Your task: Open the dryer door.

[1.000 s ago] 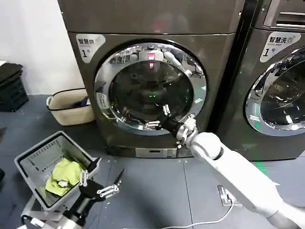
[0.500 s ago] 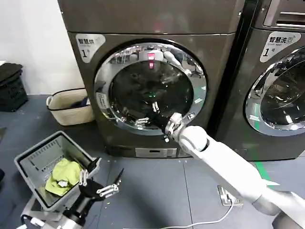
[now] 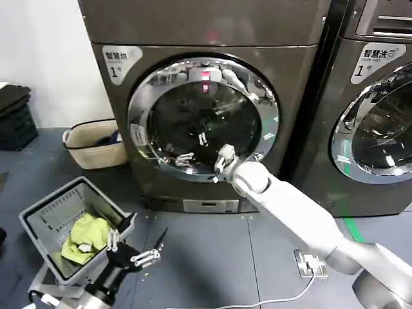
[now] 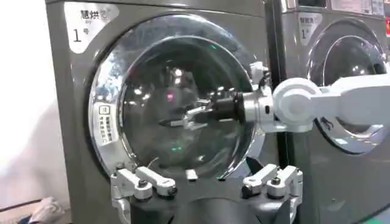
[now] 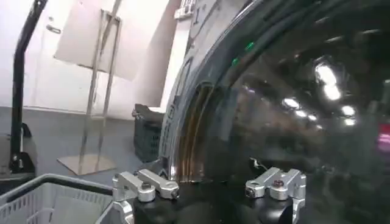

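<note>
Chrome ring, wide and mirror-shiny, frames dark tinted bulging glass: the dryer door [image 3: 203, 118], round, sits shut in the front of a grey-brown metal front-loader [image 3: 212, 26] with a white corner label marked 1 [image 3: 120, 62]. A second darker machine [image 3: 376, 109] with a similar chrome-ringed door stands just to its right, so two machines, two round doors.

Right gripper [image 3: 193, 148], on a smooth white arm [image 3: 290, 206] with a black wrist, is up against the lower middle of the glass, fingers spread moderately, nothing held. Left wrist view shows it from the side [image 4: 183, 117], slim metal fingertips pointing at the glass, close to or touching it; cannot tell which. Right wrist view has the two finger bases [image 5: 146, 185] apart, with the curved chrome ring beyond.

Left gripper [image 3: 138, 248] hangs low near the floor, fingers apart, empty, just beside a grey plastic slotted crate [image 3: 45, 215] with yellow-green cloth [image 3: 87, 235] inside.

One beige woven basket [image 3: 96, 143] on the grey floor by the white wall, left of the dryer. One black crate [image 3: 14, 119] further left.
</note>
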